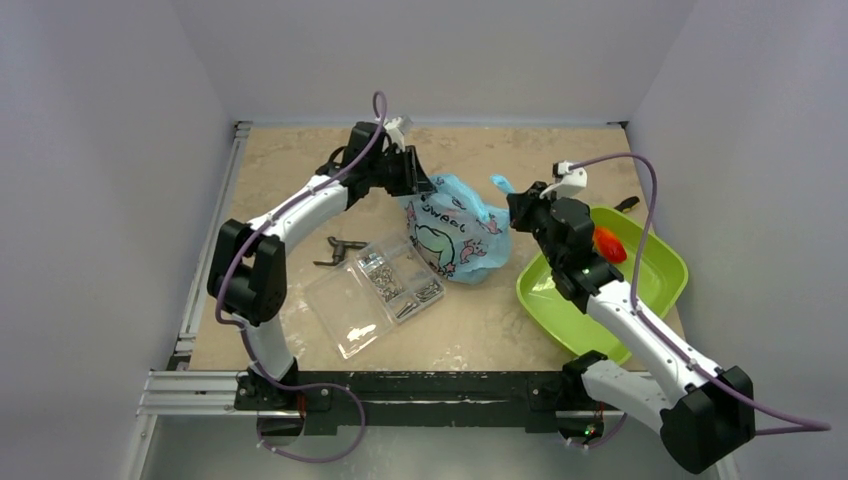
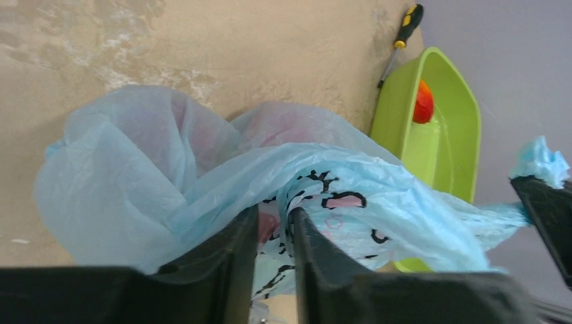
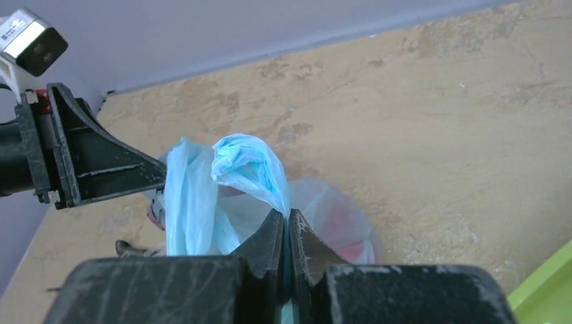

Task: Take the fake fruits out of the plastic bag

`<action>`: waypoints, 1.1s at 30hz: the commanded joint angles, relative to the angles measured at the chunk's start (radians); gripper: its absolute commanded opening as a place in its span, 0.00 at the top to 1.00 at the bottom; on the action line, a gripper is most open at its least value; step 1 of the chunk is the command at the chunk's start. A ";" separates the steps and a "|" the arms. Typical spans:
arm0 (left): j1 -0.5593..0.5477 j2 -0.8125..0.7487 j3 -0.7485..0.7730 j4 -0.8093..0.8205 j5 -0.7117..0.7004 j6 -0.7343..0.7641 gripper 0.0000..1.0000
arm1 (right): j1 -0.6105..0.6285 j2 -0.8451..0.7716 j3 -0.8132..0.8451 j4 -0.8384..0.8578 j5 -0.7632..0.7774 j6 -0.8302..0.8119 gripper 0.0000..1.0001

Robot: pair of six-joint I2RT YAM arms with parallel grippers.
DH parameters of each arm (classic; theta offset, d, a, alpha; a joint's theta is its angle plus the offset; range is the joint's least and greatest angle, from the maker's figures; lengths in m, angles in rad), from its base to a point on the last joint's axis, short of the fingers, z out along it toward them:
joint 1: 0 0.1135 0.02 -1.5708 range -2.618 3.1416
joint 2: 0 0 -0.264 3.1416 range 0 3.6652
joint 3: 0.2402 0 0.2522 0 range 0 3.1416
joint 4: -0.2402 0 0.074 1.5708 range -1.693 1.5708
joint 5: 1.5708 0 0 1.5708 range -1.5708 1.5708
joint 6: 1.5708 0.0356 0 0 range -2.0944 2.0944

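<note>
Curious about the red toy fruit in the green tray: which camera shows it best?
Top external: the red fruit lies exposed in the green tray. Left wrist shows it partly hidden by the tray's wall; right wrist misses it.

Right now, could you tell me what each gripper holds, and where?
The right gripper pinches the plastic bag by a bunched edge; left gripper: cannot tell.

Items counted. We counted one plastic bag (image 1: 455,232), one red fake fruit (image 1: 609,244), one lime-green tray (image 1: 660,275), one clear compartment box (image 1: 350,305), one screwdriver (image 2: 408,25), one dark pliers-like tool (image 1: 338,250) and two robot arms (image 1: 300,205) (image 1: 640,320). We could not count the reddish pieces inside the bag.
</note>
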 commanded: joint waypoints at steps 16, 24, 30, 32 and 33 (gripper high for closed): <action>-0.240 -0.302 -0.106 0.055 -0.389 0.580 0.36 | -0.006 0.035 0.102 -0.063 -0.120 -0.126 1.00; -0.480 -0.440 -0.272 0.156 -0.604 0.906 0.20 | -0.006 0.023 0.098 -0.087 -0.138 -0.118 1.00; -0.579 -0.428 -0.360 0.363 -0.744 1.055 0.05 | -0.006 -0.041 0.025 -0.032 -0.159 -0.087 1.00; -0.595 -0.381 -0.327 0.375 -0.757 1.075 0.05 | -0.007 -0.055 0.008 -0.006 -0.170 -0.084 1.00; -0.608 -0.356 -0.311 0.383 -0.761 1.095 0.05 | -0.007 -0.057 0.004 -0.006 -0.171 -0.083 1.00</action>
